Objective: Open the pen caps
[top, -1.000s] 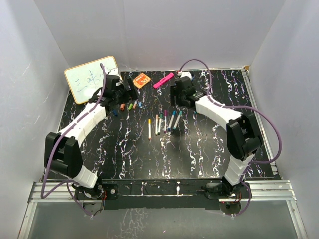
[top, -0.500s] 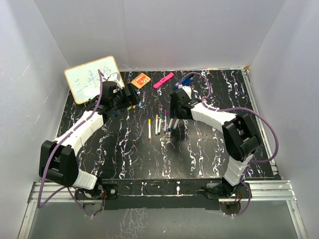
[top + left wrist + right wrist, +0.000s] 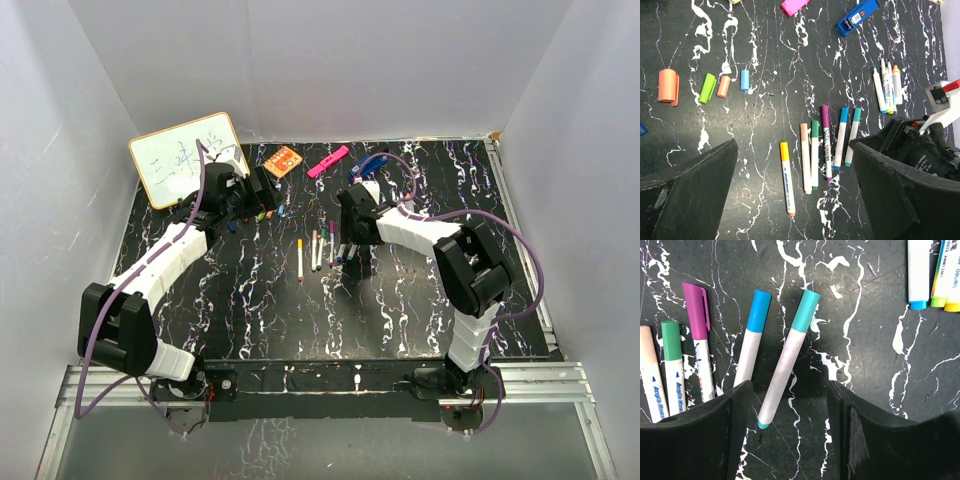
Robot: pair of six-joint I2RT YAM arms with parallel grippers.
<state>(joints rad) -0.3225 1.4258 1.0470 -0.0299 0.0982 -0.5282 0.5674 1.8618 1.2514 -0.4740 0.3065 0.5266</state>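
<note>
Several capped white pens lie in a row (image 3: 328,246). In the left wrist view their caps read orange (image 3: 784,150), peach (image 3: 803,131), green (image 3: 815,128), purple (image 3: 825,114), blue (image 3: 844,115) and teal (image 3: 856,115). Loose caps lie to the left: orange (image 3: 667,86), green (image 3: 706,88), peach (image 3: 723,86) and blue (image 3: 744,79). My right gripper (image 3: 790,435) is open, low over the row, with the tail of the teal-capped pen (image 3: 785,367) between its fingers; it also shows in the top view (image 3: 345,240). My left gripper (image 3: 795,200) is open and empty, above the loose caps (image 3: 268,198).
Several uncapped pens (image 3: 887,85) lie right of the row. A blue clip-like tool (image 3: 856,16), a pink highlighter (image 3: 328,160), an orange card (image 3: 284,160) and a whiteboard (image 3: 185,155) sit along the back. White walls enclose the table.
My right gripper came forward from the back of the table and down onto the right end of the pen row. My left gripper shifted slightly forward, then held still.
</note>
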